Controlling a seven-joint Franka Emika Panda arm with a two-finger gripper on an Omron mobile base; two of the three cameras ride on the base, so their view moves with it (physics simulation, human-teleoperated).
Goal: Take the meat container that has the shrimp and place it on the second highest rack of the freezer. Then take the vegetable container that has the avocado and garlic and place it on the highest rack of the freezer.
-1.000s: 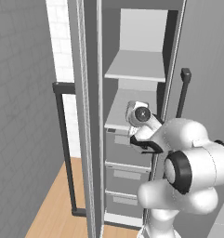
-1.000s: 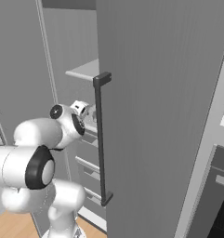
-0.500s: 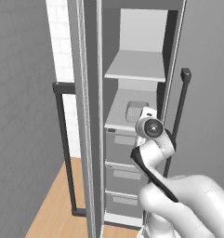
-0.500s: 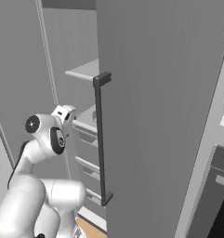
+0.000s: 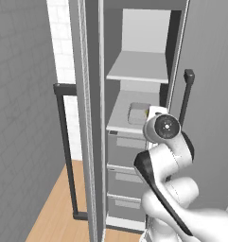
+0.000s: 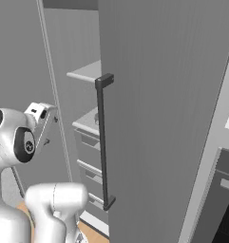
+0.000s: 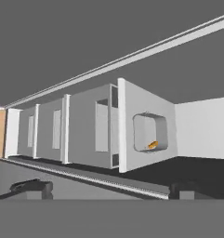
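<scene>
Ahead, shrimp [image 7: 152,145] lies beyond hand [image 7: 106,188].

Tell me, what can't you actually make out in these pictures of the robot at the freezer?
- The tray on the freezer shelf: left base view, its right end is behind the robot's arm.
- The shrimp: hand view, too small for any detail.
- The gripper: hand view, the bottom edge crops it to two dark tips set far apart.
- The freezer's shelves: right base view, partly hidden by the closed door beside them.
</scene>
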